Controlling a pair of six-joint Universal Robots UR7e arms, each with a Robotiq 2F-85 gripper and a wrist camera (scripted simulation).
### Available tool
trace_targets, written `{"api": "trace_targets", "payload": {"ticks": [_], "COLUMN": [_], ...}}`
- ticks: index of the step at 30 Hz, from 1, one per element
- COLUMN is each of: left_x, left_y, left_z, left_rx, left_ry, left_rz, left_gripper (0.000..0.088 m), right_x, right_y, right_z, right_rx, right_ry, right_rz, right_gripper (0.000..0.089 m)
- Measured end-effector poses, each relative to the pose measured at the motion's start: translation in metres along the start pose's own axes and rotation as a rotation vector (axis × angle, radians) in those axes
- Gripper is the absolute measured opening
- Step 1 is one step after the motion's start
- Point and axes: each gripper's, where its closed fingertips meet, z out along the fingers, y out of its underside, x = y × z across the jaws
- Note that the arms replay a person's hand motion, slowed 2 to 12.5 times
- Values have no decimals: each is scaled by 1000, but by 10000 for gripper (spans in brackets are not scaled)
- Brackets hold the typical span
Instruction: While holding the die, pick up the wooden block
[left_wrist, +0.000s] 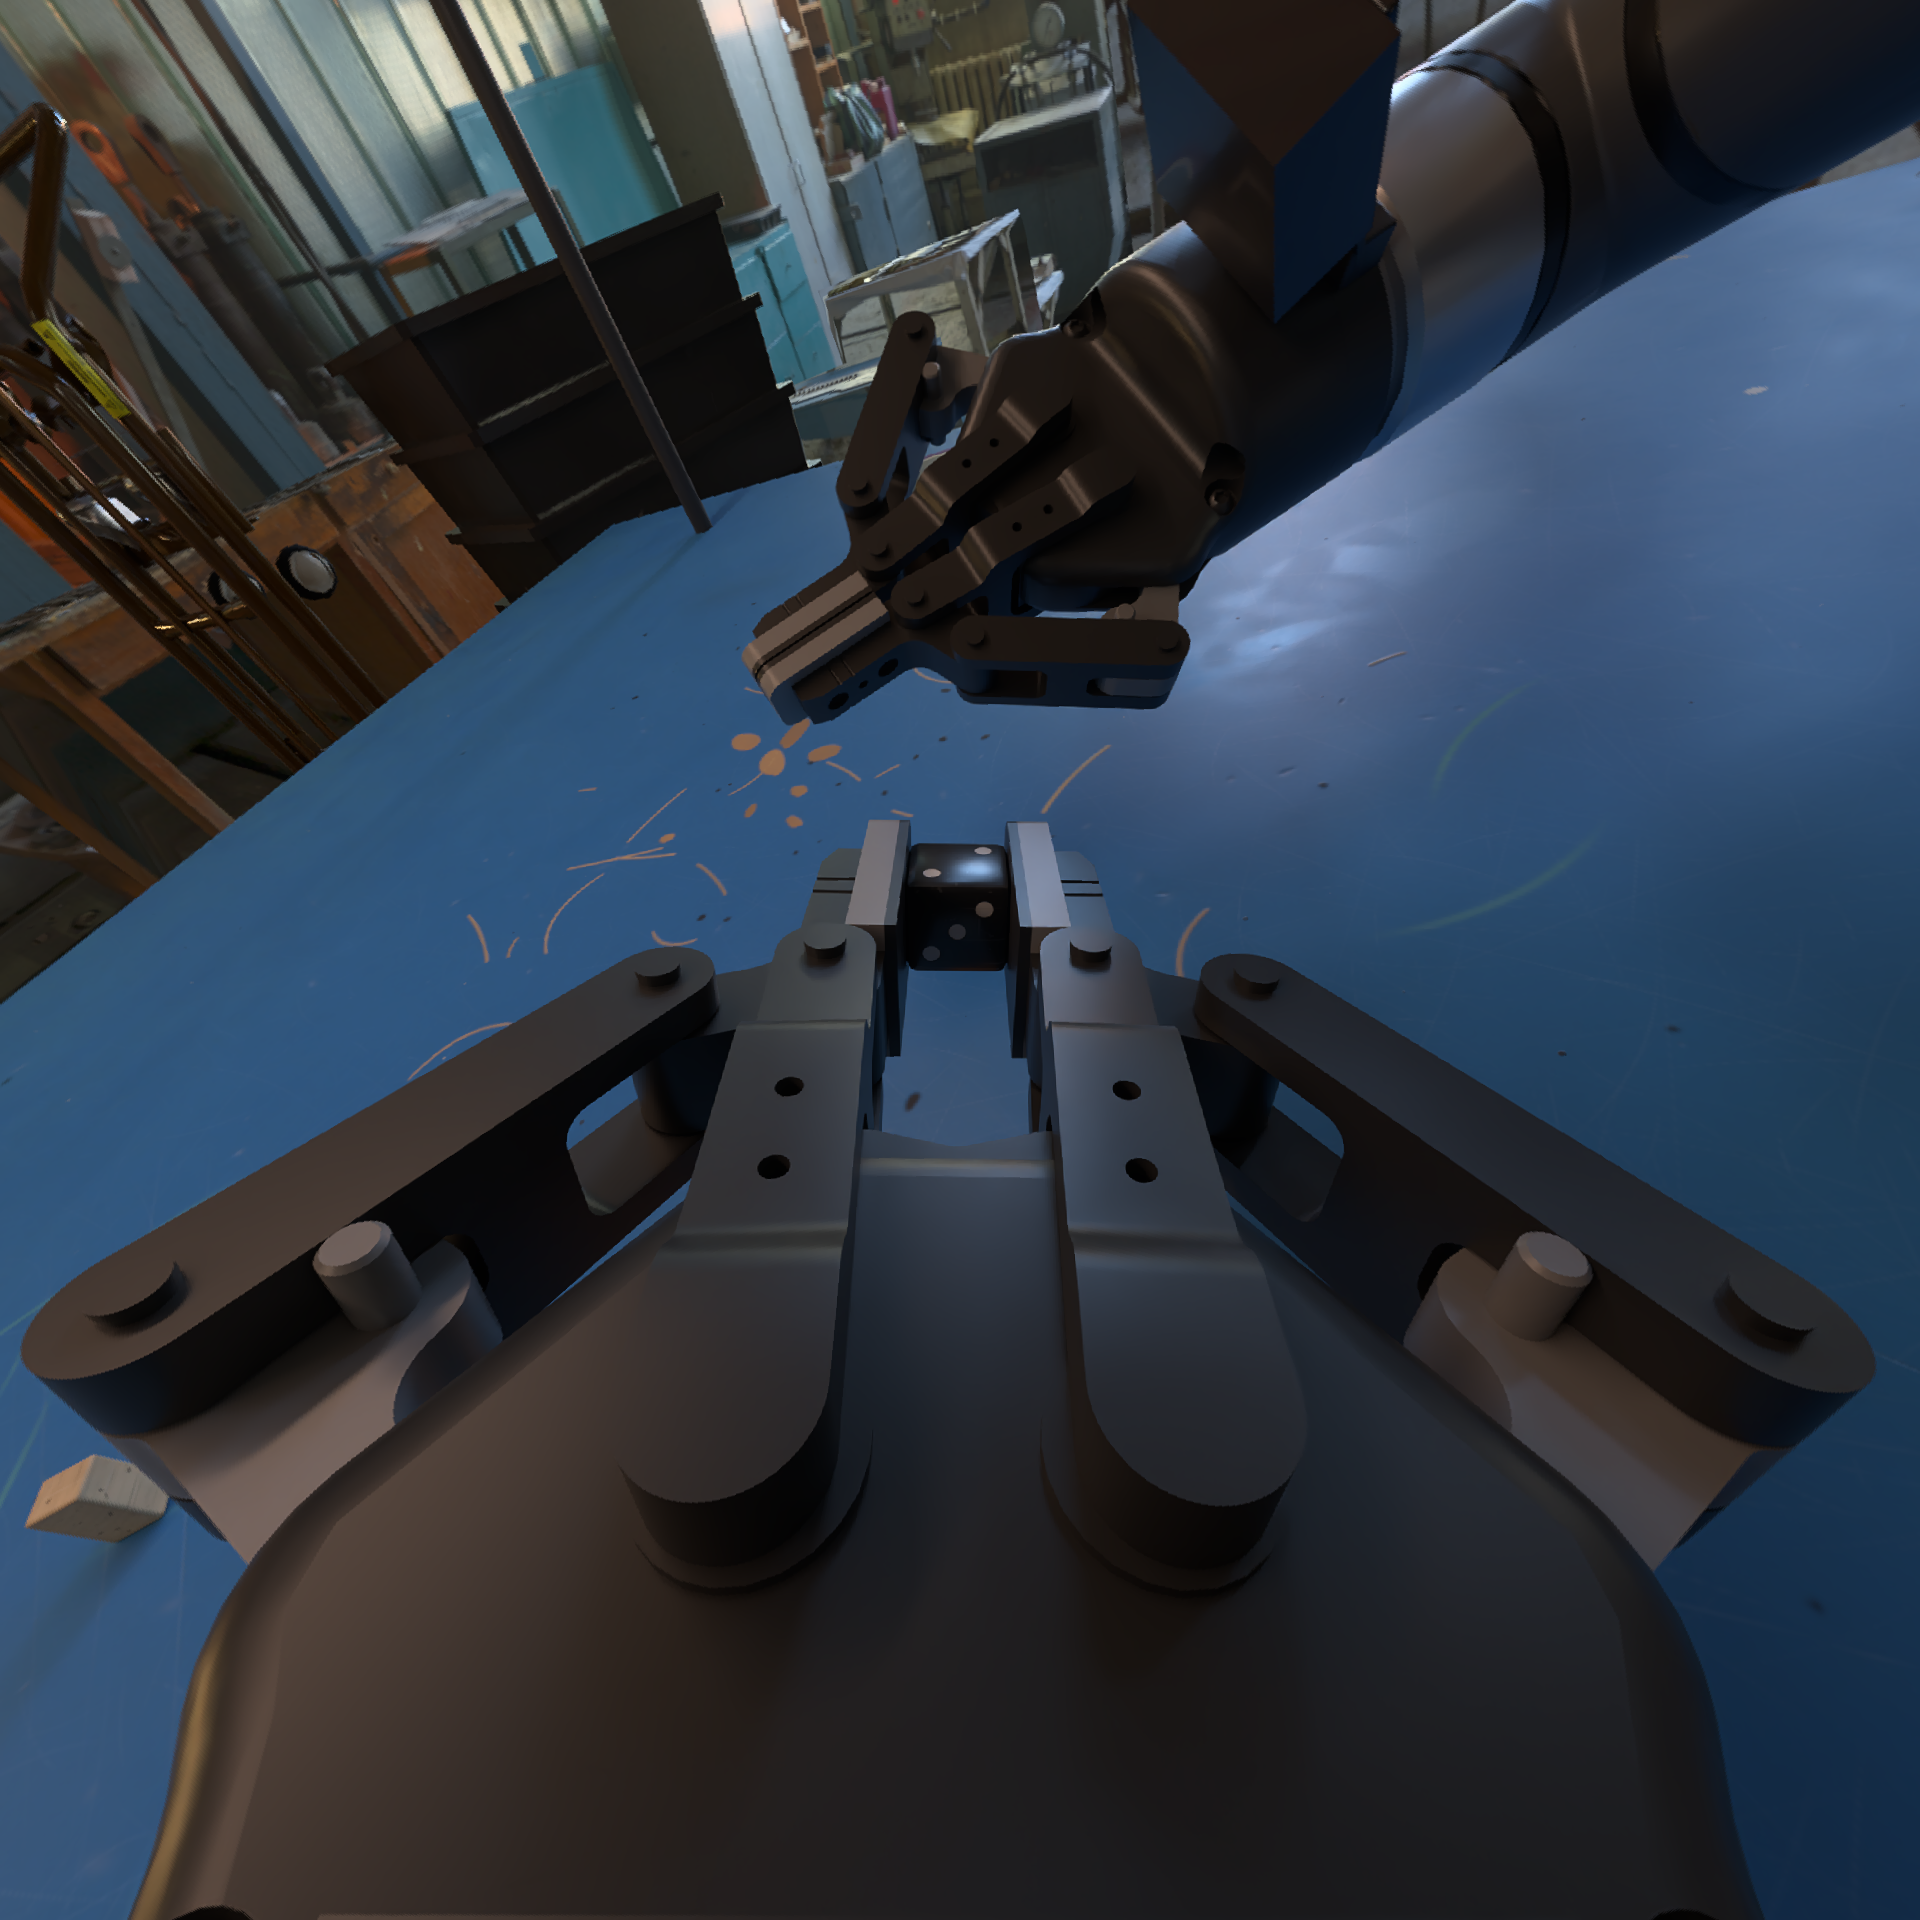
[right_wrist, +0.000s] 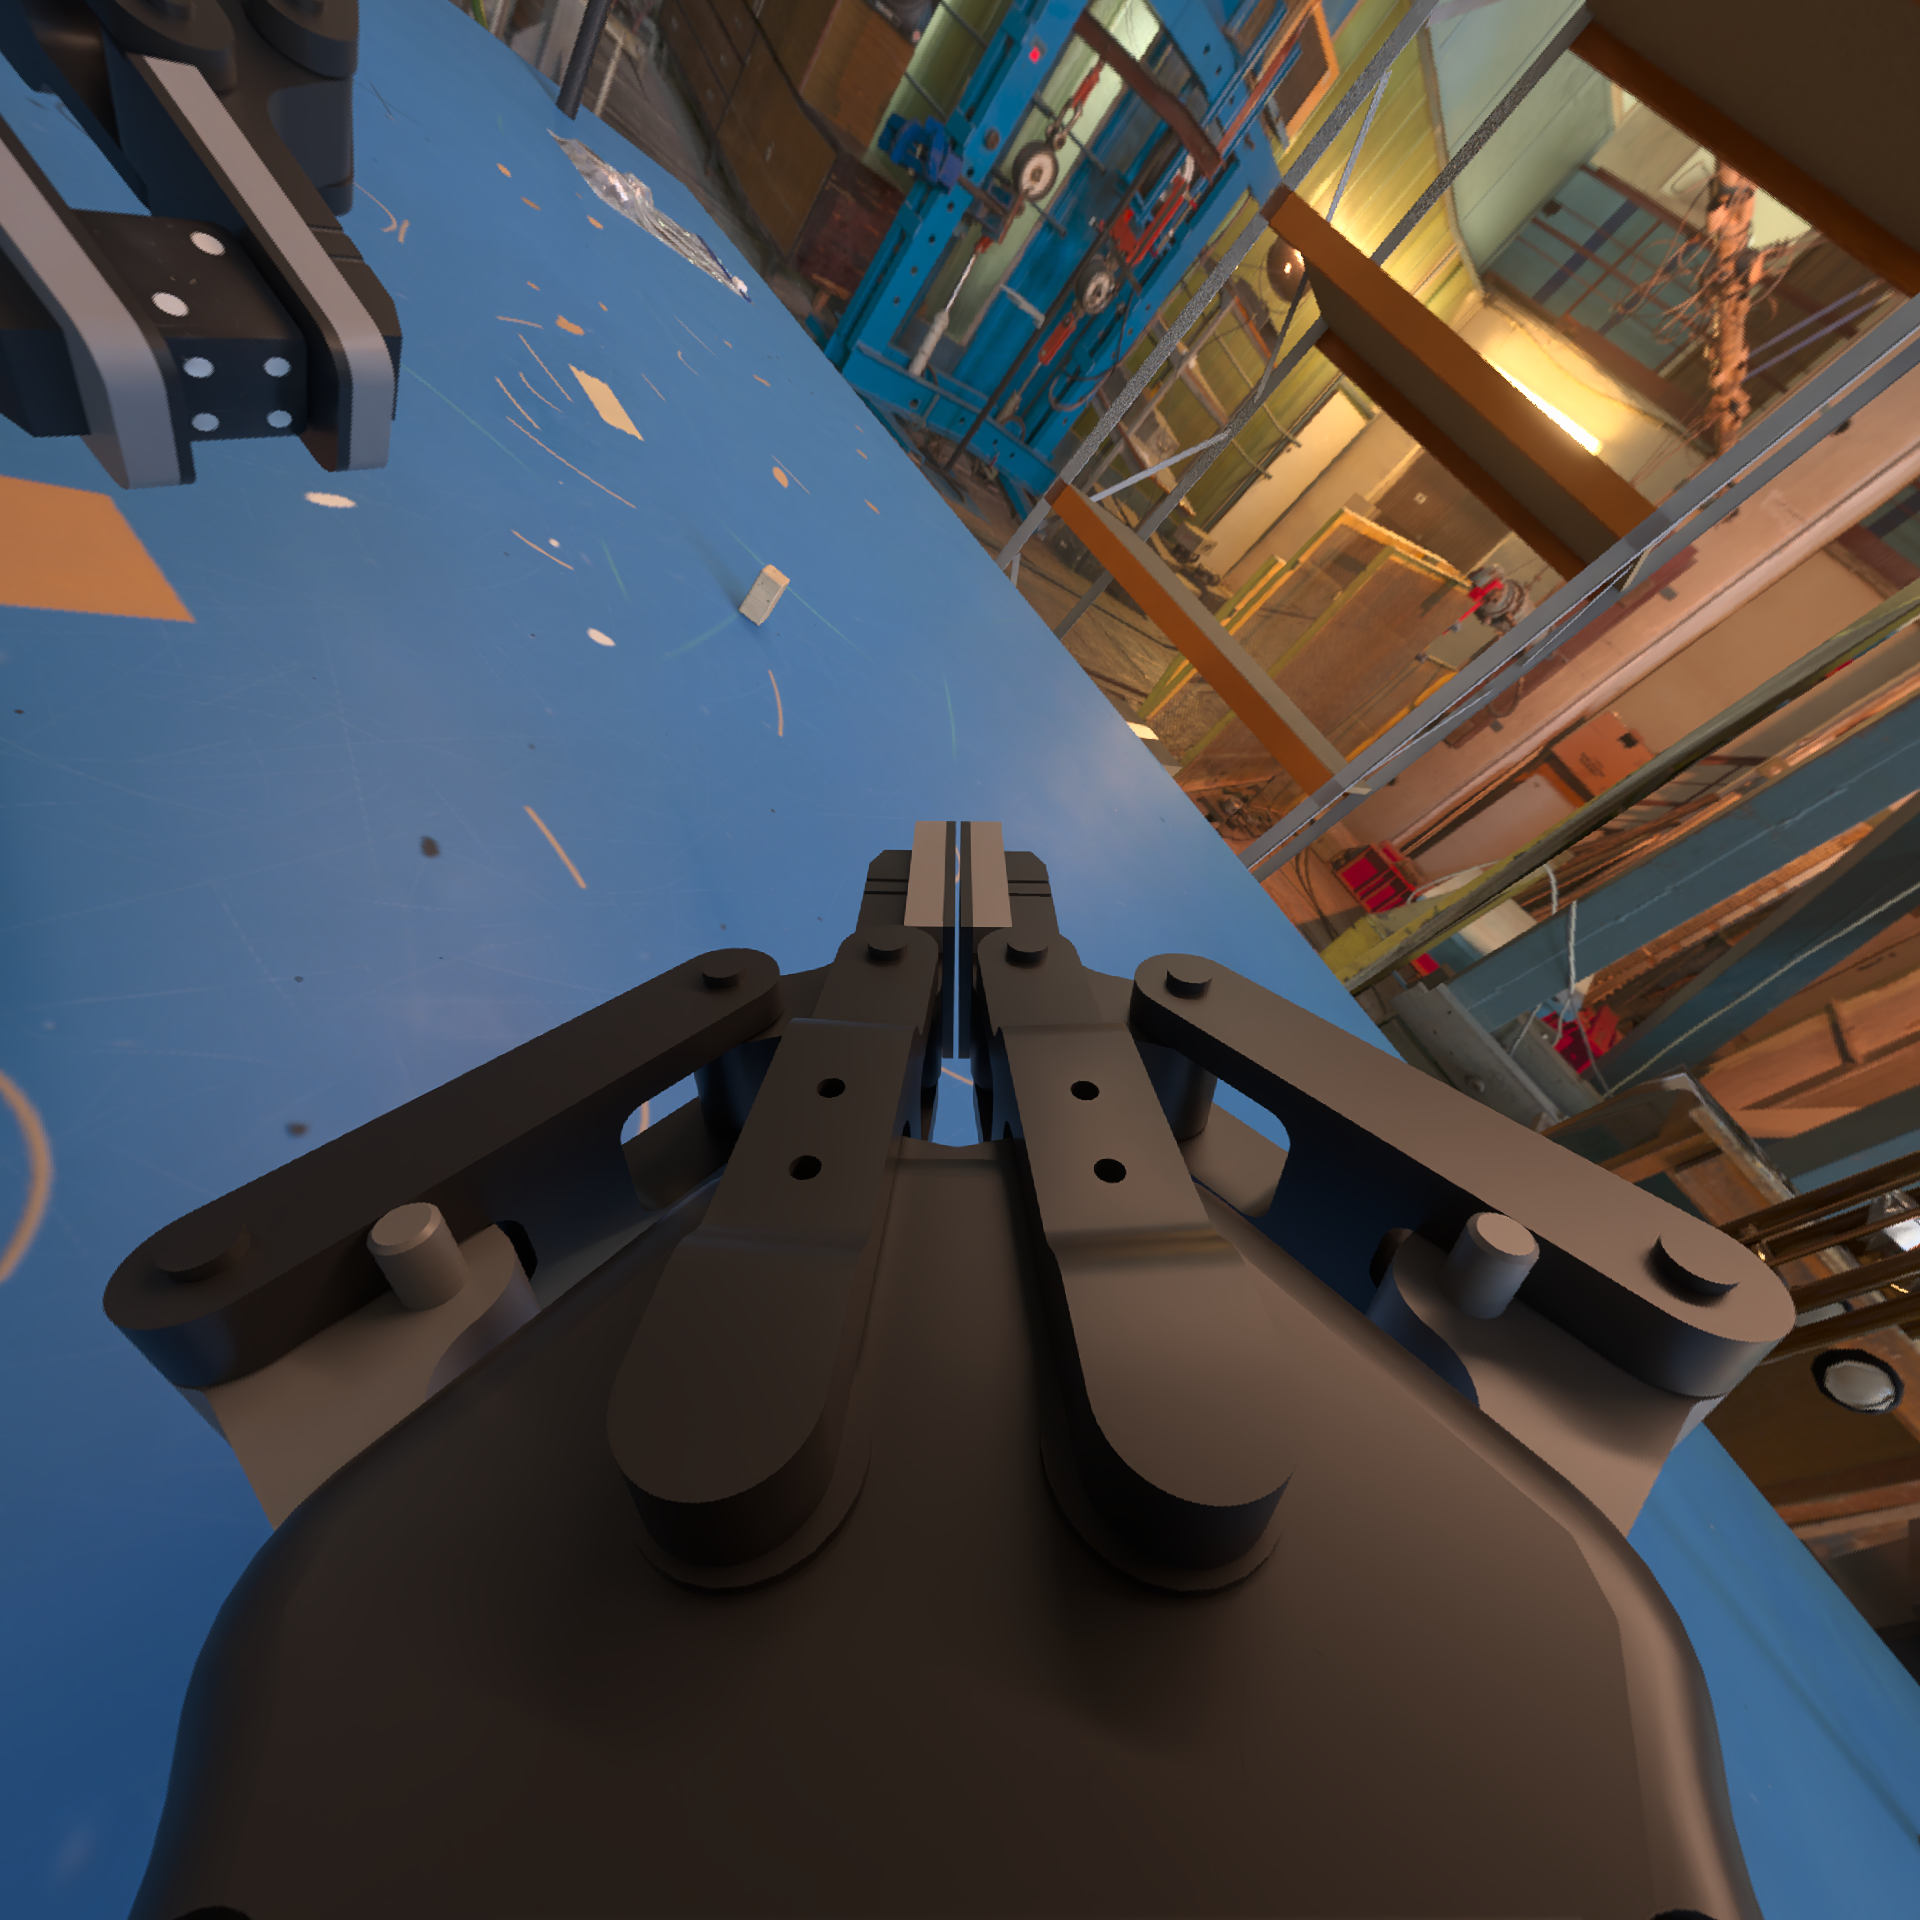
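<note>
No readable text, brand, number or sign in either view. Small yellow tag (left_wrist: 64, 353) on metal rack at left edge of left wrist view bears dark marks, too small to read. Black die (left_wrist: 957, 902) shows only white pips. Pale wooden block (right_wrist: 764, 594) carries no visible markings.

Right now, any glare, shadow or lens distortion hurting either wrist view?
Left wrist view: a glare spot on the die top; the wooden block sits at the warped lower-left edge. Right wrist view: table edge slants steeply, block small but sharp, bright lamp in the background, right gripper evenly lit.
</note>
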Motion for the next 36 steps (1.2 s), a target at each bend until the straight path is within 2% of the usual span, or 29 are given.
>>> {"api": "trace_targets", "payload": {"ticks": [10,22,36], "left_x": [9,21,28], "left_y": [-3,2,1], "left_z": [7,15,16], "left_rx": [-4,-45,-48], "left_ry": [21,71,96], "left_rz": [41,37,49], "left_gripper": [159,159,159], "right_x": [1,0,-1], "right_y": [5,7,10], "right_z": [3,4,7], "right_rx": [-26,-50,-77], "right_ry": [2,5,13], "right_rz": [23,24,11], "right_gripper": [27,24,0]}}
